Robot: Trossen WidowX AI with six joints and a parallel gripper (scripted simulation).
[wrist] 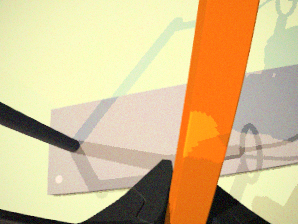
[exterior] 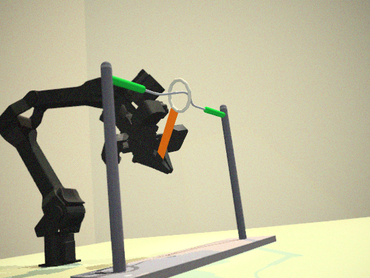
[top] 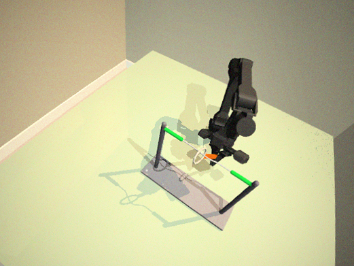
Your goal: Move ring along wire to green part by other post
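Note:
The pale ring (top: 195,157) (exterior: 179,79) surrounds the grey wire (top: 191,145) (exterior: 159,94) at its middle stretch, where it bends downward. The wire passes inside the ring; I cannot tell how wide the gap is. My gripper (exterior: 165,163) (wrist: 173,170) is shut on the lower end of the orange handle (top: 210,156) (exterior: 167,133) (wrist: 215,100), below the wire. The handle is tilted. The left green part (top: 173,133) (exterior: 128,84) joins the left post (top: 159,145) (exterior: 113,169); the right green part (top: 241,178) (exterior: 215,112) joins the right post (top: 238,199) (exterior: 233,175).
Both posts stand on a flat base plate (top: 192,201) (exterior: 202,260) (wrist: 125,115). The arm (top: 245,87) (exterior: 67,98) reaches in from behind the wire in the top view, and its wrist and gripper body are close to the wire. Shadows fall across the plate and table.

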